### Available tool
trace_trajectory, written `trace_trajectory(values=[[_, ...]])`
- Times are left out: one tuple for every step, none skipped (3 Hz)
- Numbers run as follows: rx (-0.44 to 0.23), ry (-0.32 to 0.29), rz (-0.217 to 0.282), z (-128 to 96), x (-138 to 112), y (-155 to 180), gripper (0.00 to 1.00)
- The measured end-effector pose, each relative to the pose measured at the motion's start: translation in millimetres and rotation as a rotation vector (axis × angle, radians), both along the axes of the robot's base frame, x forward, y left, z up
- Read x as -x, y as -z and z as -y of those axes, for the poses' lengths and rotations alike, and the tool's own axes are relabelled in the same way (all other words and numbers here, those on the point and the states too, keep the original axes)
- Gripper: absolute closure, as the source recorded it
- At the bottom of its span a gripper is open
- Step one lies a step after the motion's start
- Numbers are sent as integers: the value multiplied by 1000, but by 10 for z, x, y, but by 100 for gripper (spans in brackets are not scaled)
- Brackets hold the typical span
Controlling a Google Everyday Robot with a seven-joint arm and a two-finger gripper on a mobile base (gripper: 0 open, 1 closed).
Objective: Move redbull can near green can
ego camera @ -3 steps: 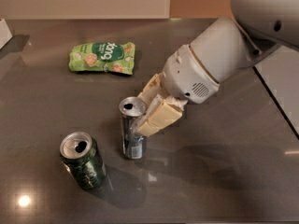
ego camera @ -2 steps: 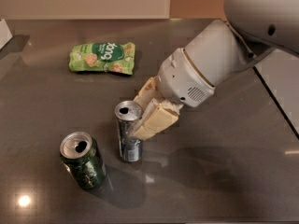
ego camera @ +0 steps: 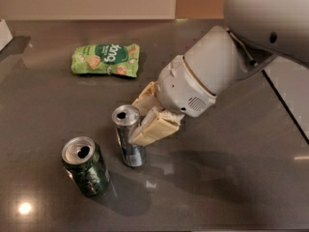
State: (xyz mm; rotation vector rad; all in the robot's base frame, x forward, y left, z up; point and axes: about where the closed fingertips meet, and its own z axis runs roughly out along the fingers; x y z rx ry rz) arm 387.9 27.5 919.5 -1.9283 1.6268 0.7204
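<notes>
My gripper is opening beside the upright redbull can, at its 3 o'clock. The green can stands near at its 8 o'clock. Both cans are opened, and I cannot see their contents.

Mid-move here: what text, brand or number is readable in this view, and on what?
"tong": white lettering on the green snack bag, blurred, so uncertain.
redbull can: dark markings, too blurred to read.
green can: print too blurred to read.
tool, opening beside the redbull can at table centre: no lettering visible.
</notes>
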Motion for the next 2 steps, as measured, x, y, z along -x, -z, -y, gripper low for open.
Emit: trace_trajectory(values=[[0,-3,-6,-2,22,36,0],[0,-3,-6,-2,22,36,0]])
